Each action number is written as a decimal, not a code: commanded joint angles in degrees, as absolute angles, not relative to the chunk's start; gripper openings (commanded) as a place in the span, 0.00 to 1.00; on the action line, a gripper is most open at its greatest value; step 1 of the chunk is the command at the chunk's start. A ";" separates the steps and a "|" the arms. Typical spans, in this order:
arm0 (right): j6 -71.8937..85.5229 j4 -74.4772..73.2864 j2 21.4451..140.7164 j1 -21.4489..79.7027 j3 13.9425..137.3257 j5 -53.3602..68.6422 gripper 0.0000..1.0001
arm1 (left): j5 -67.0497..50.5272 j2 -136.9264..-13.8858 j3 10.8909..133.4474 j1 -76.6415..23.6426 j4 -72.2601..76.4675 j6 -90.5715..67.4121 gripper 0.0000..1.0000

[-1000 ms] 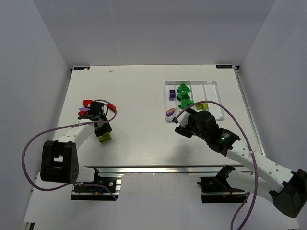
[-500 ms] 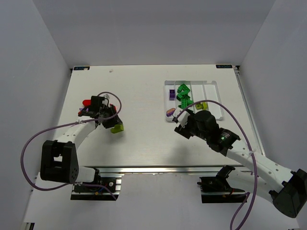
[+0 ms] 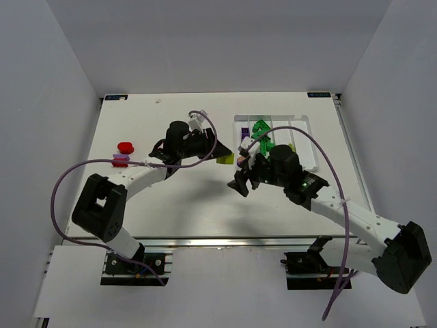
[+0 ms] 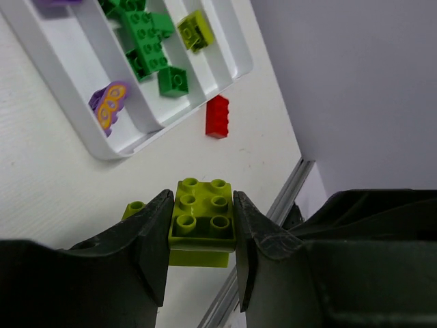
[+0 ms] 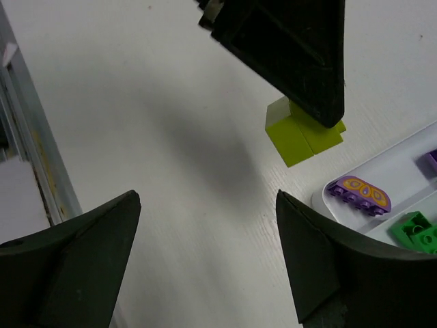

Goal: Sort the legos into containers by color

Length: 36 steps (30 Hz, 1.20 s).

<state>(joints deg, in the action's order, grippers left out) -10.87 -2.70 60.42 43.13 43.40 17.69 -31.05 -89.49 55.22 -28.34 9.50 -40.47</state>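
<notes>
The left gripper is clamped on a yellow-green brick, one finger pressed flat against each of two opposite side walls, the studded top facing the wrist camera. A second yellow-green part shows below and to one side of it, so this may be two pieces stuck together; the pictures do not settle that. The brick hangs over bare table just beside the near corner of the white tray, not yet above any compartment. The right gripper has its fingers spread wide with nothing between them, and sits well above the table close to that same corner. In the tray, a purple butterfly piece lies in the first compartment, green bricks fill the second, and one yellow-green brick lies in the third, which looks like the right home for the held one. A red brick rests on the table just outside the tray's end wall; more red pieces lie well apart on the left. Such a brick is probably very light, stiff and hard to damage, but its smooth walls are likely slippery, so a centred pinch on flat sides, as here, suits it. Released from high up, it could bounce over the low dividers.
</notes>
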 commanded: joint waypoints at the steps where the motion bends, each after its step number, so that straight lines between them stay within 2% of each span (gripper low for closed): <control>1: 2.52 4.49 65.20 42.72 48.16 12.51 0.85 | -33.05 -89.91 55.82 -28.30 23.95 -44.64 0.00; 2: 10.12 2.22 69.48 42.80 52.60 4.82 0.84 | -32.09 -90.00 53.46 -28.39 29.48 -47.52 0.00; 8: 18.44 3.95 74.44 42.80 54.32 5.02 0.82 | -30.07 -89.83 50.98 -28.39 35.33 -50.36 0.00; 13: 23.73 6.15 75.58 42.80 55.45 0.18 0.76 | -27.77 -87.11 46.85 -28.39 37.70 -50.54 0.00; 17: 24.00 8.60 75.67 42.80 55.29 -3.95 0.73 | -27.86 -85.96 46.06 -28.39 38.14 -50.71 0.00; 31: 22.86 13.97 78.49 42.98 53.26 -5.27 0.62 | -28.74 -85.69 44.47 -28.30 40.78 -52.91 0.00; 36: 20.22 18.35 79.01 43.94 51.95 -9.13 0.52 | -29.09 -85.69 44.12 -28.39 41.13 -53.44 0.00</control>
